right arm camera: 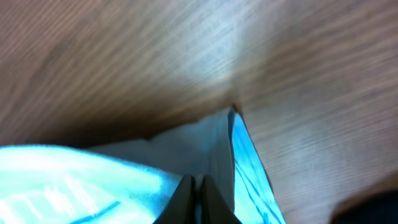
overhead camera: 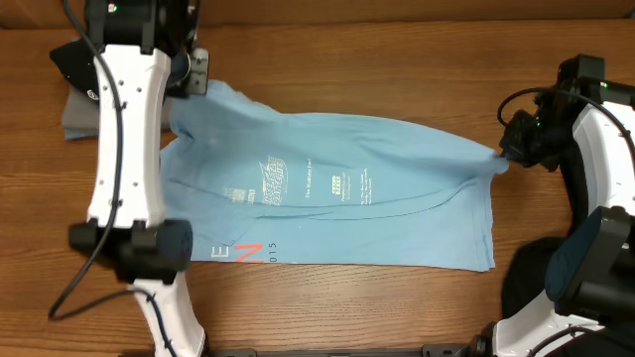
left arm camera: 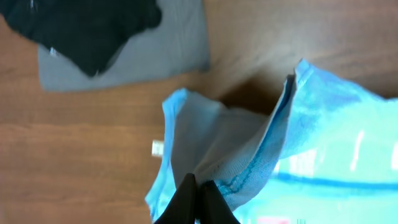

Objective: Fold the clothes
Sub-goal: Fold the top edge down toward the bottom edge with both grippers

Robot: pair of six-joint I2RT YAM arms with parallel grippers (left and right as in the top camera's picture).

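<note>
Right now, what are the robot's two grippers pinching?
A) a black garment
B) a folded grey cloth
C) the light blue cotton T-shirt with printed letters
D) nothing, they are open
C: the left gripper and the right gripper are each shut on an edge of the light blue cotton T-shirt, which spreads between them.

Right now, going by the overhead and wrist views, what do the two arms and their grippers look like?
The left arm and right arm have white shells with black joints and loose black cables. The left gripper and right gripper have slim black fingers.
</note>
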